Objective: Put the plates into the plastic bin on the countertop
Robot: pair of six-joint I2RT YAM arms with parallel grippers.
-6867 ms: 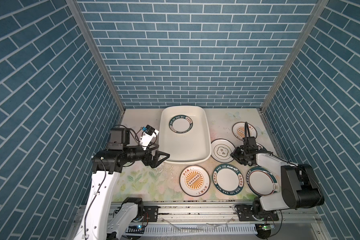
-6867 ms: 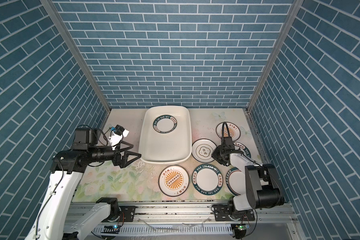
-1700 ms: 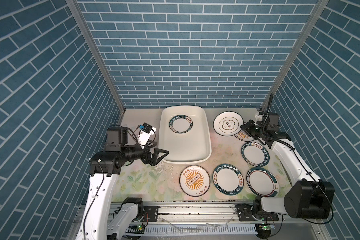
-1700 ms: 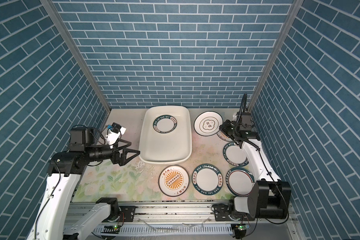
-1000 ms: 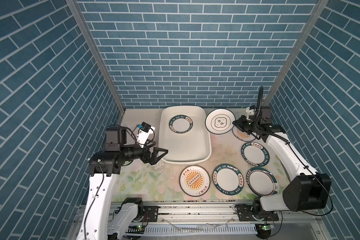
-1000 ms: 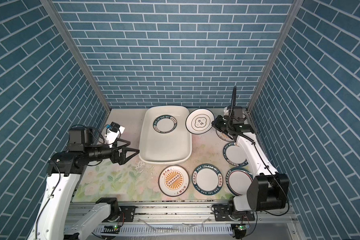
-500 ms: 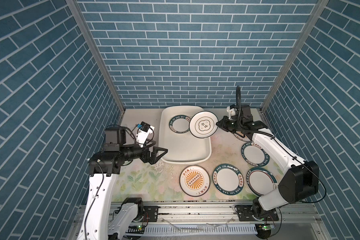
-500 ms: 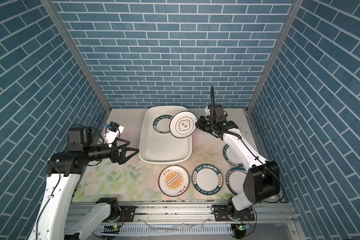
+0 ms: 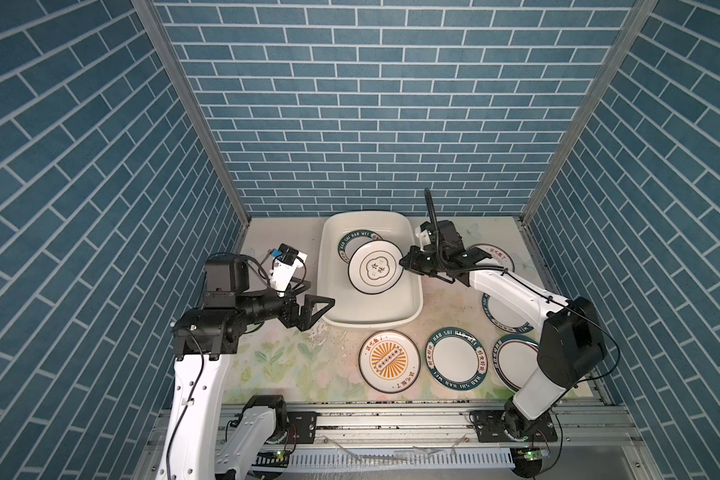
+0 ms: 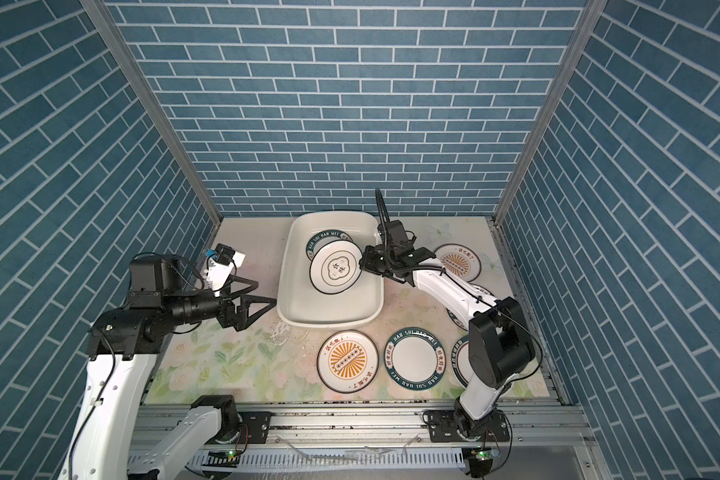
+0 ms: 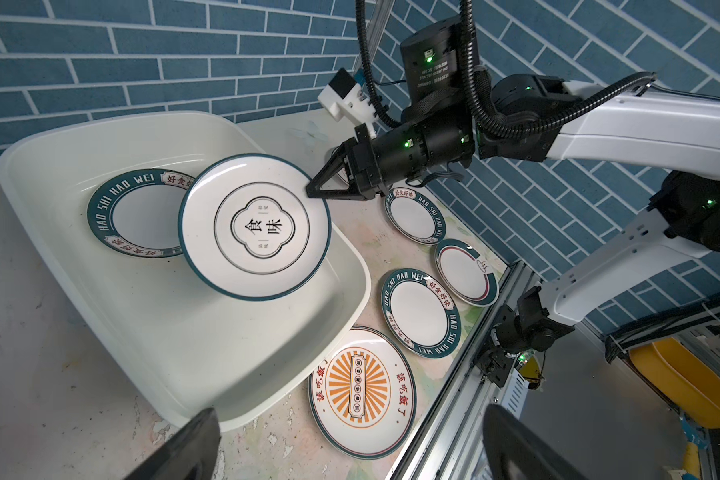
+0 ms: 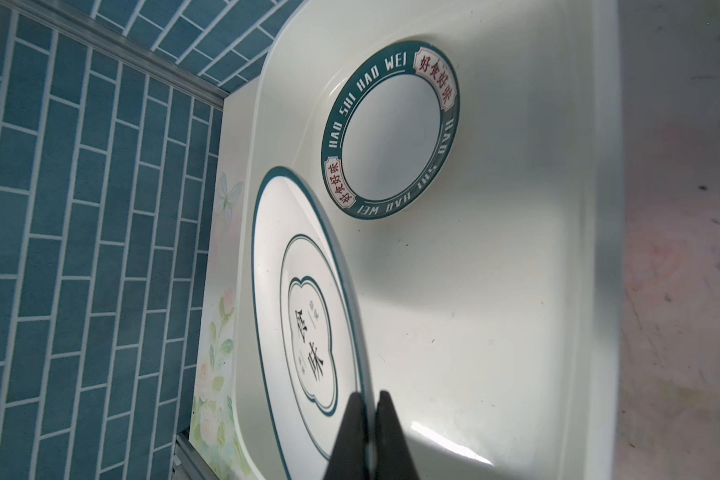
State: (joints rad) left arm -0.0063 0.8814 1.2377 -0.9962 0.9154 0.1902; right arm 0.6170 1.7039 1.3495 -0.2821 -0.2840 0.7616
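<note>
Left wrist, glossy round plate (image 11: 254, 226), smooth bin (image 11: 184, 332)

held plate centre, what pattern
The plate bears a dark-outlined cloud emblem; clearest in left wrist view.

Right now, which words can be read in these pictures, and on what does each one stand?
"食味": centre of the cloud-emblem plate.
"HAO SHI HAO WEI", "好食好味": teal-rimmed plate in the plastic bin.
"HAO SHI HAO WEI", "好食好味": front teal-rimmed plate on the countertop.
"該吃飯了": rim of the sunburst plate.
Unreadable: tiny characters in the sunburst centre.
</note>
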